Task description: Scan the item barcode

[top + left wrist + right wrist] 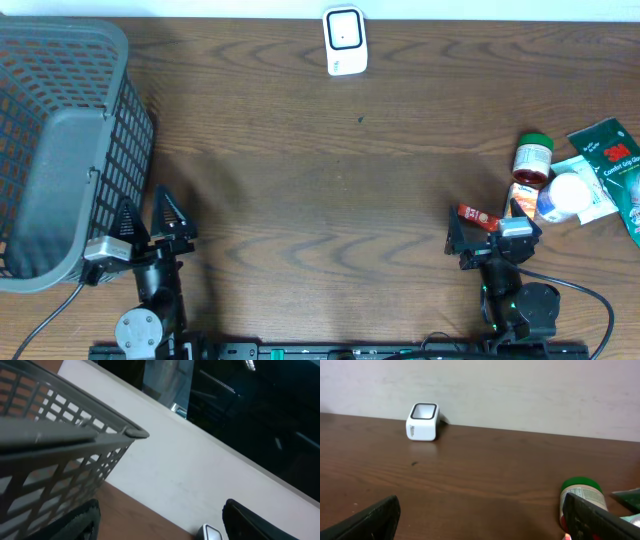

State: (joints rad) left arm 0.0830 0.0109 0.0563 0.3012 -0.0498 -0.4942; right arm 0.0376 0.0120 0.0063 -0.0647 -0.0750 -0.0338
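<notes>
You're at a mock shop checkout: white scanner (345, 40) on wood-grain table (300, 200), grey mesh basket (130, 150), packaged goods (532, 160), bare wall (520, 390) behind.

1. A white scanner (423, 421) sits at ten o'clock on the brown wooden tabletop (485, 475), close to the pale wall (520, 390).
2. A green-lidded jar (584, 492) stands at four o'clock.
3. Two dark fingers (370, 520) frame the view at seven and five o'clock, spread wide apart.

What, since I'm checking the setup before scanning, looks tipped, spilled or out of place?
Nothing stands out. The scanner sits upright at the far edge, the basket is at the left, and the green-lidded jar stands upright at the right. No spill shows.
</notes>
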